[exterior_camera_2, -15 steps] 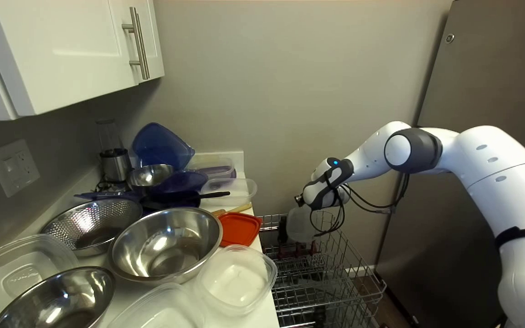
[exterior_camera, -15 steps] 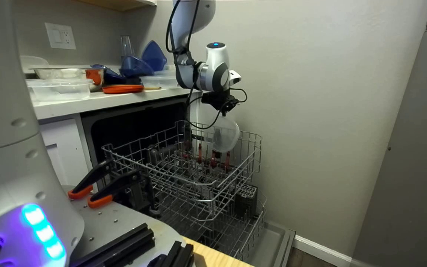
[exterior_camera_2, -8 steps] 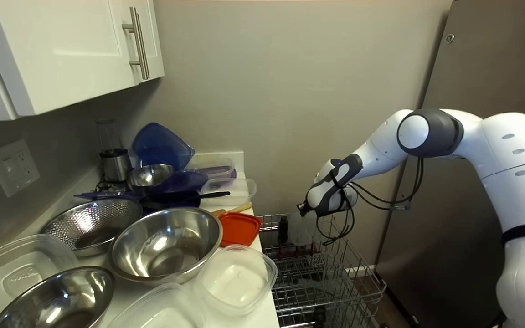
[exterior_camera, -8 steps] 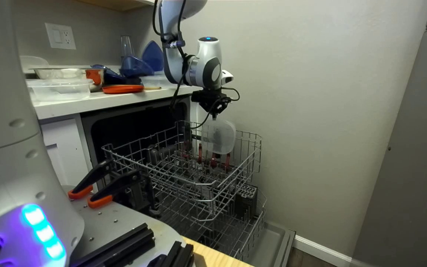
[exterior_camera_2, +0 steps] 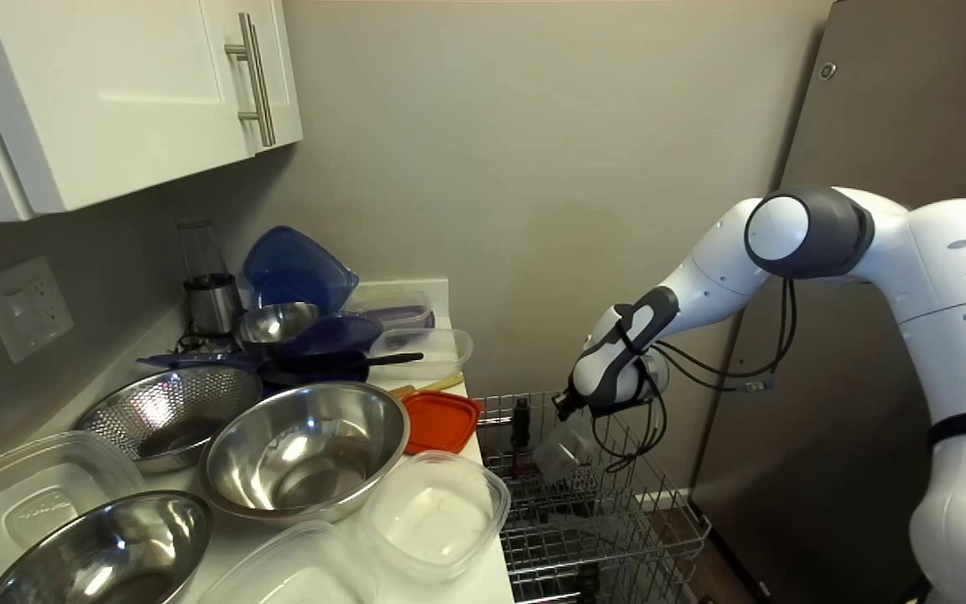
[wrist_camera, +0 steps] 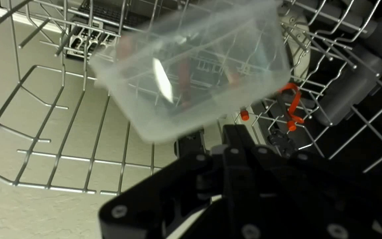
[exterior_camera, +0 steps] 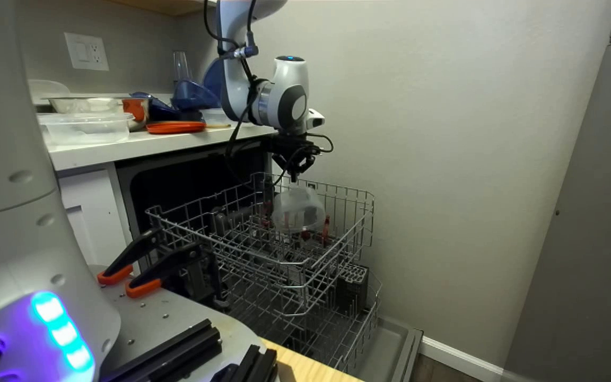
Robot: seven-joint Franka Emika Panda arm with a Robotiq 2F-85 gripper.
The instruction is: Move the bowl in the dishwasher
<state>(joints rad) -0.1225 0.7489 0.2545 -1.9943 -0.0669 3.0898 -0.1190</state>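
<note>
Fingers [wrist_camera: 229, 136], pressed together, hold the tilted bowl [wrist_camera: 192, 74] just below.

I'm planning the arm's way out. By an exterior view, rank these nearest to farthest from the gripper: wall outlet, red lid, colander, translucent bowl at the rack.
1. Translucent bowl: just below the gripper.
2. Red lid: left in that view, near the edge of the counter.
3. Colander: farther left on the counter.
4. Wall outlet: farthest left, above the counter.
</note>
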